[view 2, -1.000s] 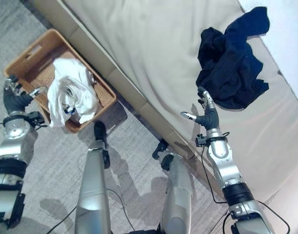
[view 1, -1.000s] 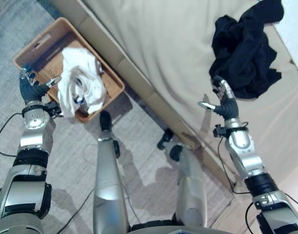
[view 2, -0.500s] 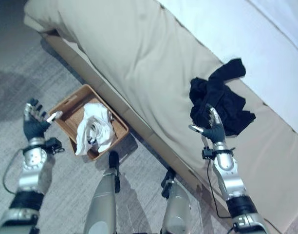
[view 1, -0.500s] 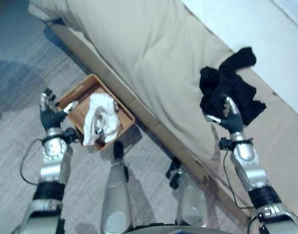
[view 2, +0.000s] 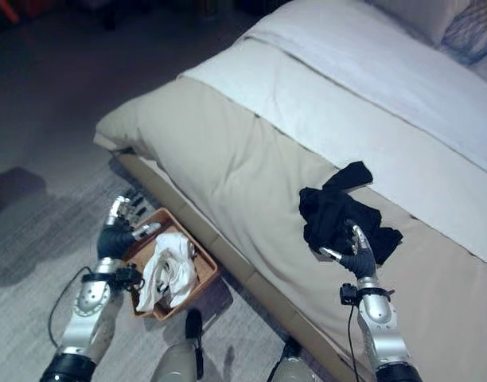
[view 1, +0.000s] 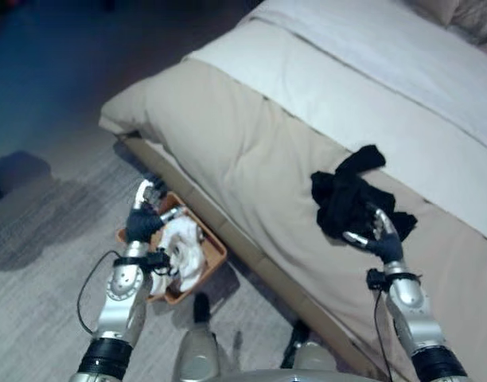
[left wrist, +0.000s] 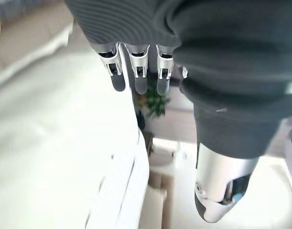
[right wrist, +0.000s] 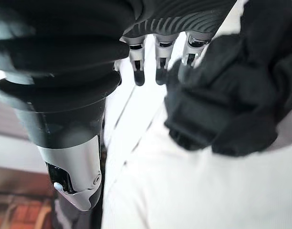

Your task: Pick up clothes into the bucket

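A: Where does the bed (view 2: 251, 151) sit relative to the robot hands?
B: It stretches ahead of and beneath the right robot hand (view 1: 381, 239), its beige cover under that hand and a white sheet (view 2: 403, 103) farther off. The left robot hand (view 1: 142, 220) is off the bed's near edge, over the grey carpet (view 1: 44, 263).

A: And the dark clothing?
B: The black garment (view 1: 351, 199) lies bunched on the beige cover, right in front of the right robot hand. In the right wrist view the fingertips (right wrist: 138, 76) reach up to the black cloth (right wrist: 232, 90) but do not close on it; fingers straight, thumb spread apart, nothing held.

A: The basket?
B: The brown wicker basket (view 2: 197, 285) stands on the carpet against the bed's base, just beside and slightly below the left robot hand. A white garment (view 2: 168, 270) is heaped inside it, spilling over the rim. The left robot hand is raised near the basket's far corner, fingers straight and spread, holding nothing.

A: What differs from a second ago?
B: The camera has tipped up and back: the whole scene now looks smaller and farther, with much more of the bed and the dark floor in view. The black garment and the basket with white cloth lie as before. Both robot hands stay spread and empty; the right one still overlaps the garment's near edge.
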### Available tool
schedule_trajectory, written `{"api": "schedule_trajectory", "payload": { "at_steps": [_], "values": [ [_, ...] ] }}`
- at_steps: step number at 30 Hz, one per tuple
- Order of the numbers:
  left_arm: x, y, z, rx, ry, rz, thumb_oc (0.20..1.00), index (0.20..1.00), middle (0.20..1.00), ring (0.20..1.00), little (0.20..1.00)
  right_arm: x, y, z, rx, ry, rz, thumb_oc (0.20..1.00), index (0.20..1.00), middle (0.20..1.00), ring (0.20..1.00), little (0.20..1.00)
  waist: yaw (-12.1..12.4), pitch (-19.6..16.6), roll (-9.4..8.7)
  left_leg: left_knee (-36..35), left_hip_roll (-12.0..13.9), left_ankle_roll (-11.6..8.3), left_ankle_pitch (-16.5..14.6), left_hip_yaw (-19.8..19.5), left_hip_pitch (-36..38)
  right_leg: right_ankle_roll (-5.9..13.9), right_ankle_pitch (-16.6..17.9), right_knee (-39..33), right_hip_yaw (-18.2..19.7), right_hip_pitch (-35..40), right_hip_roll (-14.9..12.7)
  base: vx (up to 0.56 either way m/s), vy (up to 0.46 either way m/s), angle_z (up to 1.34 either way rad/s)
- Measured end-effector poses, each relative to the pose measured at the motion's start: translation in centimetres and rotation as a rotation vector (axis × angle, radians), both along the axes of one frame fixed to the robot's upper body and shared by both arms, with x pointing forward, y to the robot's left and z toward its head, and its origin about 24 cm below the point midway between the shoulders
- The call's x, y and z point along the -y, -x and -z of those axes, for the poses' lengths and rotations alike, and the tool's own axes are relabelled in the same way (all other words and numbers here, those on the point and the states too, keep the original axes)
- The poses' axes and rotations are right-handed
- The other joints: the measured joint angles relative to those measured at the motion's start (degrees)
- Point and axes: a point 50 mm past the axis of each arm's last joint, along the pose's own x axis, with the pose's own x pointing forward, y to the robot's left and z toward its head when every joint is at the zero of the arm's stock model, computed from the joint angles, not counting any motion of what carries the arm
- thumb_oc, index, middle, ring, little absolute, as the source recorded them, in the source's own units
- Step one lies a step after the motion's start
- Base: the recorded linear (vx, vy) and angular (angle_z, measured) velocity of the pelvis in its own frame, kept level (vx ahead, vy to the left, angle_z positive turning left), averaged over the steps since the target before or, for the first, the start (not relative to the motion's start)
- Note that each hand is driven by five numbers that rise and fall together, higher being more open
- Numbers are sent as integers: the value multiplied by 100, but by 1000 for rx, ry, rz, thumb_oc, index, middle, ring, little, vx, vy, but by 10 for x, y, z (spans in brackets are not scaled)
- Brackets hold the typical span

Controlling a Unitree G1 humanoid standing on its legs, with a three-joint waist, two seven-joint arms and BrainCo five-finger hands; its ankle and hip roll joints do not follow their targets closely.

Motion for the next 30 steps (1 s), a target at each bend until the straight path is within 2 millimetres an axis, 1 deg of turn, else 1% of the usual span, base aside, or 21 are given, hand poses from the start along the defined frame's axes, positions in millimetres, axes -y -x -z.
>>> {"api": "schedule_trajectory", "payload": {
  "at_steps": [2,3,4,5,6,7,9,12,17,19,20,21,22,23,24,25,26,27,28,29,30],
  "values": [
    [7,2,5,-24,-1,33,1000,1000,1000,1000,1000,-2,-4,2,-18,49,-10,1000,1000,1000,1000,1000,-63,-76,-17,-44,69,-10,-6,153,175,-3,4,3,163,22,47,101,-72,-44],
    [11,3,9,-45,-9,54,1000,1000,1000,1000,1000,-3,-5,7,-48,81,-20,1000,1000,1000,1000,1000,-145,-135,-31,-77,129,-29,-19,281,339,-5,5,9,295,63,101,84,-48,-47],
    [10,4,11,-57,-15,55,1000,1000,1000,1000,1000,-6,-9,9,-60,87,-30,1000,1000,1000,1000,1000,-181,-151,-46,-125,157,-29,-19,377,492,-6,5,11,392,123,130,41,-79,-59],
    [12,6,15,-75,-16,59,1000,1000,1000,1000,1000,-8,-8,13,-89,100,-43,1000,1000,1000,1000,1000,-192,-235,-35,-194,185,-36,-26,444,668,-4,-2,-11,492,208,169,35,-77,-41],
    [14,7,17,-81,-9,62,1000,1000,1000,1000,1000,-6,-4,16,-103,103,-38,1000,1000,1000,1000,1000,-285,-331,-36,-220,221,-68,-48,479,701,-6,-8,-20,513,191,194,51,-110,-40],
    [13,7,21,-99,-3,52,1000,1000,1000,1000,1000,-5,-3,21,-130,106,-32,1000,1000,1000,1000,1000,-314,-399,-20,-235,265,-92,-49,538,762,-7,-8,-21,596,206,248,52,-105,-23],
    [15,7,29,-138,-8,58,1000,1000,1000,1000,1000,0,0,24,-157,117,-18,1000,1000,1000,1000,1000,-420,-423,-15,-234,352,-121,-31,575,828,-10,-10,-26,648,236,330,78,-145,-17],
    [25,8,46,-226,-10,85,1000,1000,1000,1000,1000,-6,1,28,-187,125,-43,1000,1000,1000,1000,1000,-468,-470,23,-227,454,-124,-30,583,989,-63,-78,20,660,370,419,60,-136,-5],
    [33,11,51,-253,13,100,1000,1000,1000,1000,1000,-8,-1,23,-163,126,-55,1000,1000,1000,1000,1000,-413,-507,196,-88,571,-121,-32,656,1080,-163,-212,175,814,350,515,56,-154,-13],
    [32,11,51,-256,16,96,1000,1000,1000,1000,1000,-10,-3,21,-153,134,-66,1000,1000,1000,1000,1000,-322,-458,273,227,685,-149,-52,631,1075,-289,-358,343,862,290,590,33,-114,-29],
    [29,11,51,-260,5,95,1000,1000,1000,1000,1000,-14,-5,21,-152,137,-81,1000,1000,1000,1000,1000,-251,-405,204,660,722,-144,-42,481,945,-380,-458,489,1069,240,571,-5,-7,-51],
    [29,14,54,-272,4,95,1000,1000,1000,1000,1000,-16,-7,19,-144,142,-93,1000,1000,1000,1000,1000,-150,-401,185,1146,719,-148,54,101,726,-392,-475,448,1167,247,539,35,8,-47],
    [31,14,55,-279,6,101,1000,1000,1000,1000,1000,-16,-8,16,-131,147,-93,1000,1000,1000,1000,1000,-71,-396,171,1486,599,-174,129,-371,432,-389,-474,344,1187,236,512,115,84,-36],
    [34,15,56,-280,12,111,1000,1000,1000,1000,1000,-13,-9,13,-126,159,-94,1000,1000,1000,1000,1000,-73,-418,191,1521,487,-190,82,-559,301,-383,-471,272,1225,144,444,123,78,-22],
    [36,15,56,-280,19,112,1000,1000,1000,1000,1000,-12,-10,12,-122,166,-96,1000,1000,1000,1000,1000,-33,-417,230,1409,430,-211,56,-614,292,-381,-472,246,1253,86,410,127,107,-32],
    [37,16,58,-285,30,110,1000,1000,1000,1000,1000,-12,-13,9,-116,176,-101,1000,1000,1000,1000,1000,-34,-427,277,1089,240,-192,-91,-697,266,-381,-467,144,1380,-49,382,97,76,-48],
    [39,18,59,-291,40,108,1000,1000,1000,1000,1000,-12,-19,2,-98,191,-108,1000,1000,1000,1000,1000,-18,-400,412,539,21,-7,-366,-795,365,-326,-433,73,1463,-214,403,183,177,-44],
    [40,19,60,-296,47,108,1000,1000,1000,1000,1000,-11,-22,-2,-86,203,-109,1000,1000,1000,1000,1000,-38,-409,561,384,-6,121,-567,-825,379,-292,-396,-26,1469,-260,485,147,136,-71],
    [36,18,60,-296,43,95,1000,1000,1000,1000,1000,-15,-28,-4,-75,201,-111,1000,1000,1000,1000,1000,-1,-244,569,197,-64,54,-553,-855,524,-250,-182,-114,1613,-296,480,116,165,-51],
    [28,23,62,-308,39,68,1000,1000,1000,1000,1000,-22,-29,-3,-74,190,-122,1000,1000,1000,1000,1000,8,-174,485,153,-60,144,-542,-652,537,-207,-110,-250,1618,-238,419,40,125,-47],
    [25,25,63,-317,31,60,1000,1000,1000,1000,1000,-24,-29,-2,-73,185,-125,1000,1000,1000,1000,1000,-2,-152,438,117,-73,185,-512,-601,535,-209,-93,-233,1623,-267,381,20,248,-17]
  ]
}}
